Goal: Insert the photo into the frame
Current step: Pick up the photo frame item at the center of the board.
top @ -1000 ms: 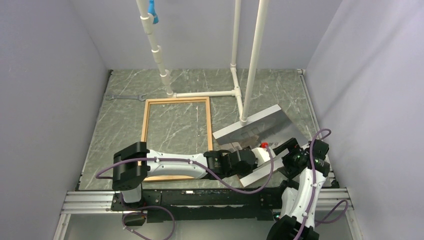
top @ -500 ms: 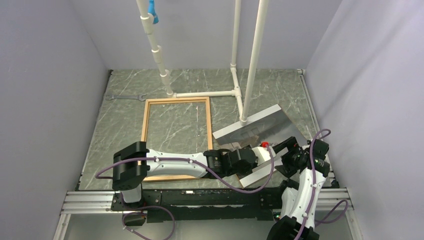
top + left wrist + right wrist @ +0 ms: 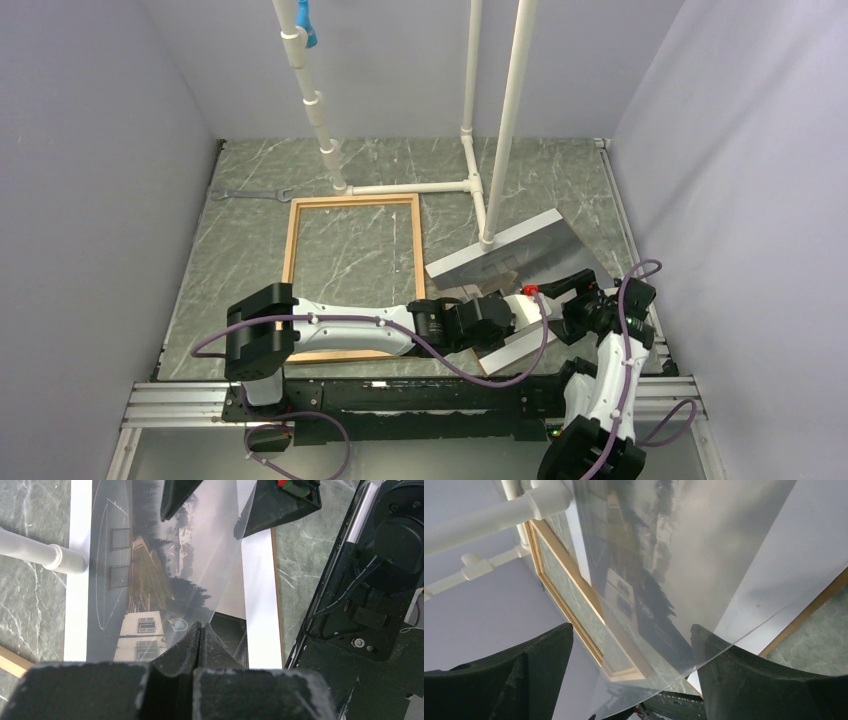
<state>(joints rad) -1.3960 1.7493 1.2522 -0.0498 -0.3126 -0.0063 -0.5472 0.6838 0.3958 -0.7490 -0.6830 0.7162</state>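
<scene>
I'm seeing left gripper [image 3: 201,630] pinching a clear sheet [image 3: 220,555], right gripper [image 3: 630,630] gaping; photo [image 3: 112,595] looking stiff, graspable at border opposite frame [image 3: 350,200].

Grey landscape photo [image 3: 257,595] lies flat beside light wooden frame [image 3: 291,250]

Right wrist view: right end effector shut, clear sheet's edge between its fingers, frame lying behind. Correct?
No: the right end effector is open, fingers wide apart, as the right wrist view shows. The edge of the clear sheet does run between its fingers, with the frame lying behind.
</scene>
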